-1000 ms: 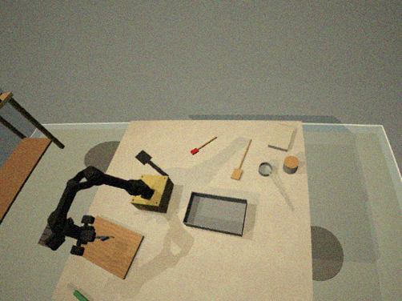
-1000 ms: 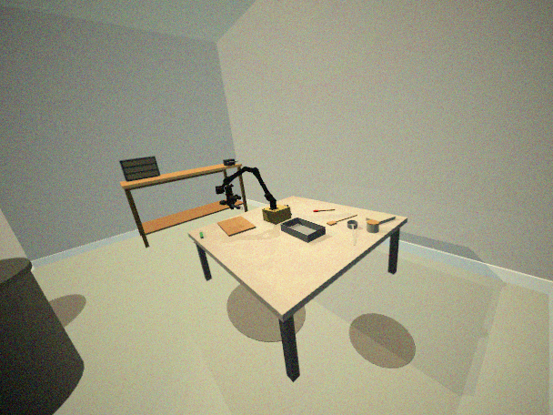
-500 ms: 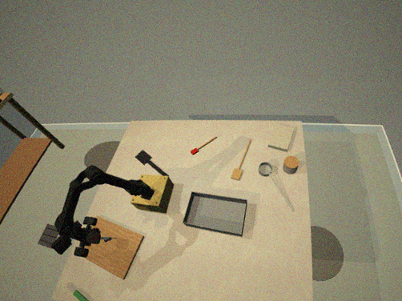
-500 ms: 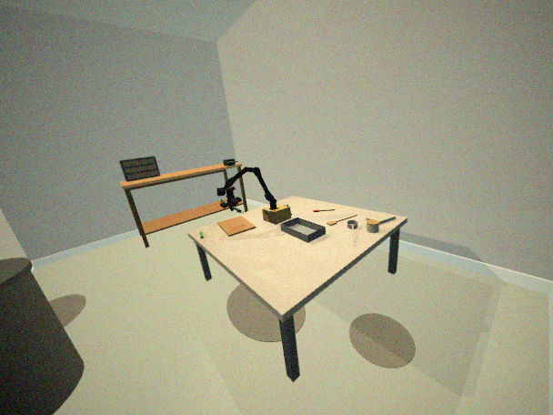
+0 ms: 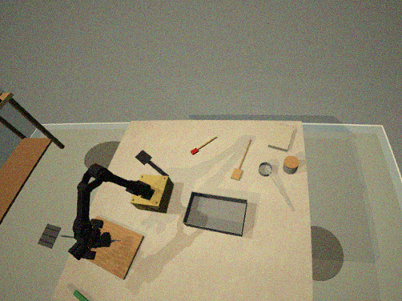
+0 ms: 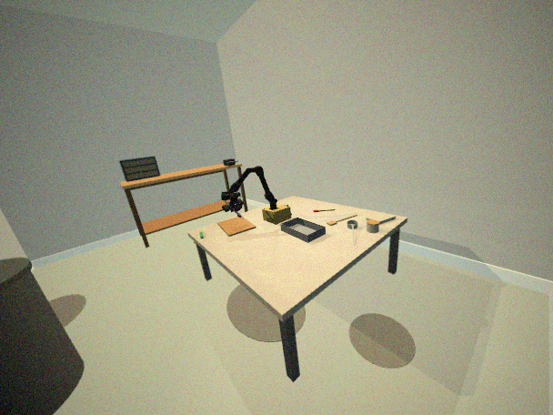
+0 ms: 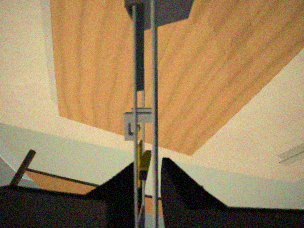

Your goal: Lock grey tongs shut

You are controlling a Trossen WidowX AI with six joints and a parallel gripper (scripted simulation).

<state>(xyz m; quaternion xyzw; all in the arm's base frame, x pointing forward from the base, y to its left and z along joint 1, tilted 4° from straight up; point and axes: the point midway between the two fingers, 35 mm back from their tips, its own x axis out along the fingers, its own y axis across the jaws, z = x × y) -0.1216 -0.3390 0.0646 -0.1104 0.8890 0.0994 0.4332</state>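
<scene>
My gripper (image 5: 101, 235) (image 6: 236, 207) (image 7: 154, 163) is shut on the grey tongs (image 7: 154, 75) above the wooden board (image 5: 127, 254) (image 6: 236, 226) (image 7: 90, 60). In the wrist view the tongs' two thin arms run close together, nearly parallel, down between the fingertips, with the dark grey hinge block (image 7: 162, 12) at the top. The hinge end slants down toward the board in the exterior view. A thin arm end sticks out left of the gripper in the top view. Whether the lock holds cannot be seen. The roasting tin (image 5: 213, 229) (image 6: 296, 235) stands mid-table without the tongs.
The yellow base block (image 5: 165, 199) (image 6: 277, 215) carries the arm. A green block (image 5: 81, 298) (image 6: 201, 235) lies near the table corner by the board. A black spatula (image 5: 143, 157), a red-headed tool (image 5: 195, 151), a wooden spatula (image 5: 237, 174) and an orange-topped pot (image 5: 291, 162) are farther off.
</scene>
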